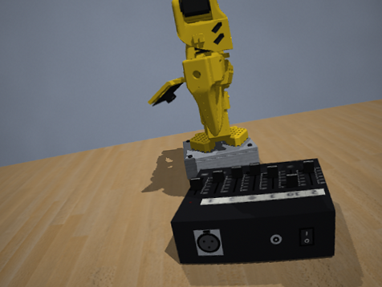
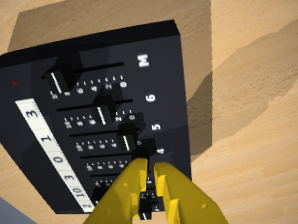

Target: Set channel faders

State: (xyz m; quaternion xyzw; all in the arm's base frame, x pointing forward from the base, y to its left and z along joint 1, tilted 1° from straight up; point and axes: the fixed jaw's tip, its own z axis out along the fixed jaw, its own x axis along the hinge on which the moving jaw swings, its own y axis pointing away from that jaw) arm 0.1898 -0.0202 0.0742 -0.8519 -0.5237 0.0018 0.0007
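The lighting desk (image 1: pixel 254 228) is finished black; white tape (image 1: pixel 262 197), yellow arm (image 1: pixel 208 72), wood-grain table (image 1: pixel 61 234).

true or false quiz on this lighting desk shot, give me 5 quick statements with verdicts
1. The gripper is shut with nothing between its fingers. True.
2. The lighting desk is white. False: it is black, with a white tape strip carrying numbers.
3. In the wrist view, the master fader's cap sits near the 0 end of its scale. False: it sits at the high end, away from the 0.
4. The desk's side facing the exterior camera has a round socket and a rocker switch. True.
5. The arm stands on a grey base block behind the desk. True.
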